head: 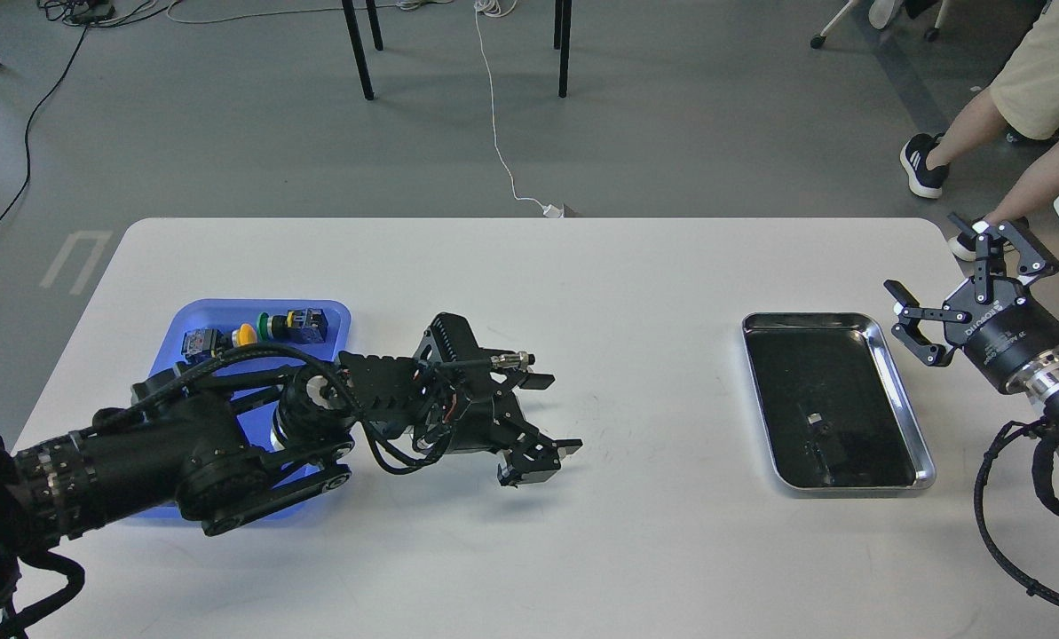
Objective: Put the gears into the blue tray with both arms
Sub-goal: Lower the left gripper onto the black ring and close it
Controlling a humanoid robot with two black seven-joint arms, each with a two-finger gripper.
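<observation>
No gears can be made out, so with the left gripper (542,426) and right gripper (960,288) both spread (nothing held), a wrong part may be picked.

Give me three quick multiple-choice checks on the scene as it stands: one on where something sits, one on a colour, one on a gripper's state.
1. Where do the push-button switches lie?
A. In the steel tray
B. In the blue tray, far end
C. On the bare table

2. What colour is the tray under the left arm?
A. Blue
B. Red
C. Green

3. How does the right gripper stand?
A. Shut on a gear
B. Open and empty
C. Hidden from view

Answers:
1. B, since the switches sit along the far rim of the blue tray.
2. A, as blue plastic shows on both sides of the arm, while the steel tray lies well to the right.
3. B, for the fingers of the right gripper are spread with nothing between them.
</observation>
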